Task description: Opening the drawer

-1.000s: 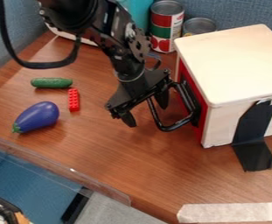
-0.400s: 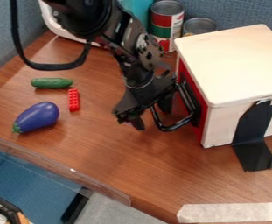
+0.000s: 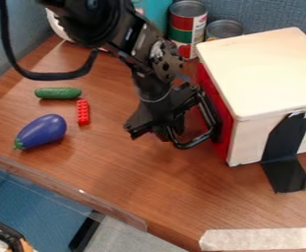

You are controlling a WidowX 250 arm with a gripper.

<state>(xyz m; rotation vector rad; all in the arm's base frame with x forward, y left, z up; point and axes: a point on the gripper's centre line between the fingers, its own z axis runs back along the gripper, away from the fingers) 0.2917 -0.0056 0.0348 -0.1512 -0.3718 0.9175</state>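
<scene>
The black gripper (image 3: 169, 132) hangs left of the box in the camera view, its fingers drawn together around the outer left part of the black drawer handle (image 3: 198, 141). The gripper's body covers the handle's upper left portion. The handle is a loop standing out from the red drawer front (image 3: 225, 132) on the left side of the wooden box (image 3: 267, 71). Little or no gap shows between the red front and the box.
Left of the arm lie a purple eggplant (image 3: 41, 132), a cucumber (image 3: 58, 93) and a red brick (image 3: 83, 112). Cans (image 3: 187, 27) stand behind the box. Black tape (image 3: 285, 155) runs down its side; a clear ledge (image 3: 70, 189) edges the table.
Compared with a second ago, the gripper is slightly further right and its fingers have come together on the handle. The handle's mounting has shifted a little, showing more red behind it.
</scene>
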